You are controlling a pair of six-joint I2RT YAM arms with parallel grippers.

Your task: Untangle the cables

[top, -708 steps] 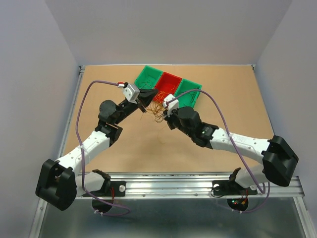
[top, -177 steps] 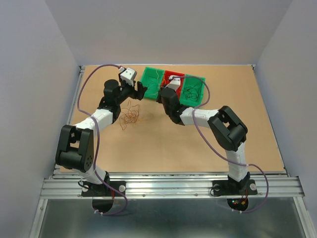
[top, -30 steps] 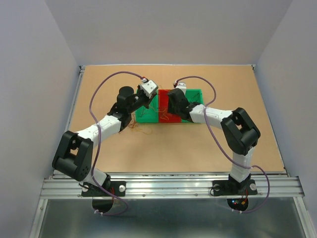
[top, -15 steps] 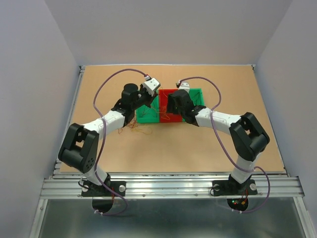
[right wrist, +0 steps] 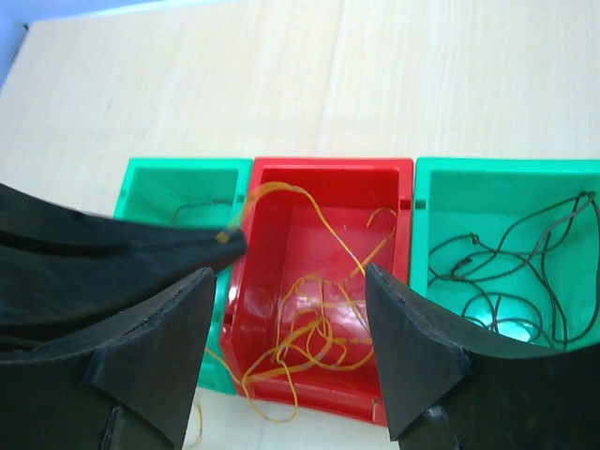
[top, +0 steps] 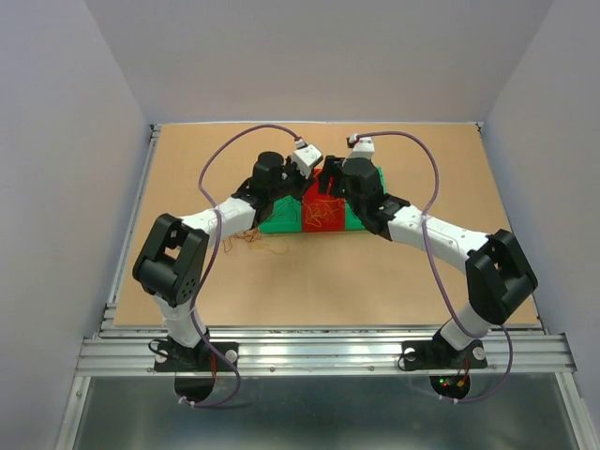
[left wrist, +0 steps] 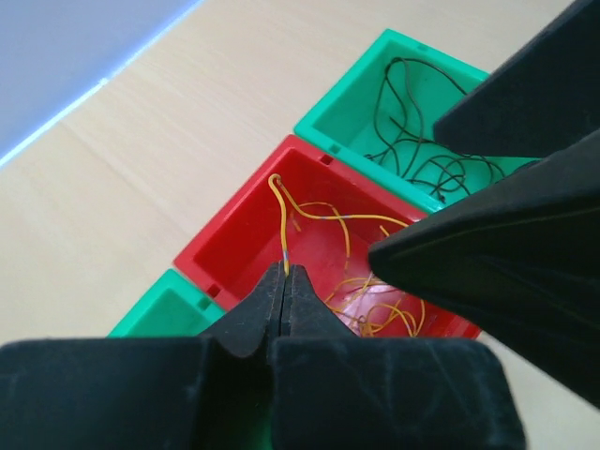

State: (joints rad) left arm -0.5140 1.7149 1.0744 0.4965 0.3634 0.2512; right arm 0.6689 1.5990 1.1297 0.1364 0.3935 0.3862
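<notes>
1. The orange-yellow strand [left wrist: 284,225] I am working on rises out of the left gripper [left wrist: 284,272], whose jaws are pressed together on it. It then arcs over into the heap of like-coloured strands [right wrist: 309,347] on the floor of the red bin [left wrist: 246,230].
2. The dark strands [right wrist: 506,253] lie in the green bin [right wrist: 506,165] at 3 o'clock of the red one. A few loose strands [top: 255,240] wait on the desk [top: 375,281] at about 8 o'clock of the bins.
3. The right gripper [right wrist: 289,279] hangs over the red bin, its jaws spread wide with nothing between them.
4. I judge the step in hand to be dropping this strand into red. To do it well, I would lower the left gripper's tips below the rim before letting go. Wire this springy could flick over the wall into the second green bin [right wrist: 178,166] at 9 o'clock.
5. I would hold the right gripper off toward 3 o'clock, so the curl cannot catch on its fingers.
6. After release I would lift straight up and watch the wrist view for any strand clinging to the tips.
</notes>
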